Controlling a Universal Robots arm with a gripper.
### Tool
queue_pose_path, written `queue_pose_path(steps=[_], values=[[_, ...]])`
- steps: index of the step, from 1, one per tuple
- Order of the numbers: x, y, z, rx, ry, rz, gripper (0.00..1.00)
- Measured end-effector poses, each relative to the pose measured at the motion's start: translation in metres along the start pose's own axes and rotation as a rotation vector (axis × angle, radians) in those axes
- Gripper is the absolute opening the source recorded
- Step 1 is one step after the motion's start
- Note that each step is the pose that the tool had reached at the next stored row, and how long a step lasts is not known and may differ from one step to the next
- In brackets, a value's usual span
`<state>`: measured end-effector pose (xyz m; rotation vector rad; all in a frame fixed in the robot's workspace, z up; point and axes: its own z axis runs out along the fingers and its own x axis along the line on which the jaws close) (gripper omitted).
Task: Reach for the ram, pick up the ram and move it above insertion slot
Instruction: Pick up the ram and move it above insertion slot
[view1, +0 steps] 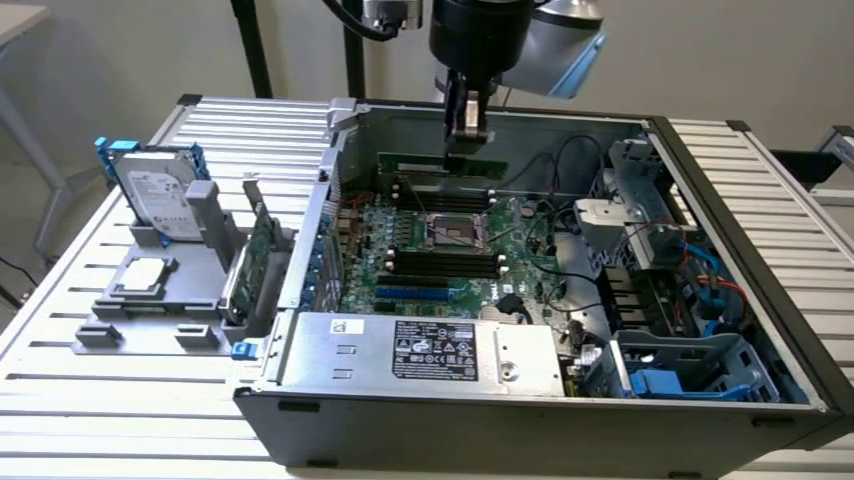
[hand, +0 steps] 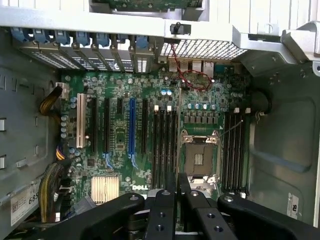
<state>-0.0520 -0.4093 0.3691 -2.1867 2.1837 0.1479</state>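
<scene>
Table (view1: 120, 400): ribbed light metal slats, cut off at the edges of the exterior view.

Computer case (view1: 534, 430): grey sheet-metal box lying open on the table; inner wall smooth, rear grille perforated. Corner on the exterior view's right crowded with cables and a blue plastic cage, hard to sort out.

Power supply (view1: 427, 350): flat bare-metal box with a black label, print unreadable.

Motherboard (hand: 120, 220): green board, densely studded, flat in the case floor; lower part hidden behind the gripper in the wrist view.

Hard drive (view1: 158, 195): silver slab with blue rails, upright in a grey stand outside the case.

Expansion card (view1: 256, 265): green, upright, beside the case wall, seen nearly edge-on.

Gripper (view1: 466, 148): black, jointed, bolted links; fingers nearly together, pinched on the ram.

Ram (view1: 414, 164): long thin green stick, level, hanging inside the case near its far wall, over the board by the far bank of slots. Chips not discernible.

Memory slots (hand: 165, 140): long narrow black plastic, parallel, banks on both sides of the socket. Exact slot beneath the ram not determinable.

Processor socket (hand: 199, 159): square metal frame.

Blue slot (hand: 132, 125): shorter, glossy plastic.

Heatsink (hand: 105, 189): small finned silver block.
</scene>
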Motion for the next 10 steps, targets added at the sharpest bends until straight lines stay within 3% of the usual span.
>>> queue_pose_path(steps=[10], values=[[-0.0010,-0.0012,0.0017,0.0013,-0.0002,0.007,0.13]])
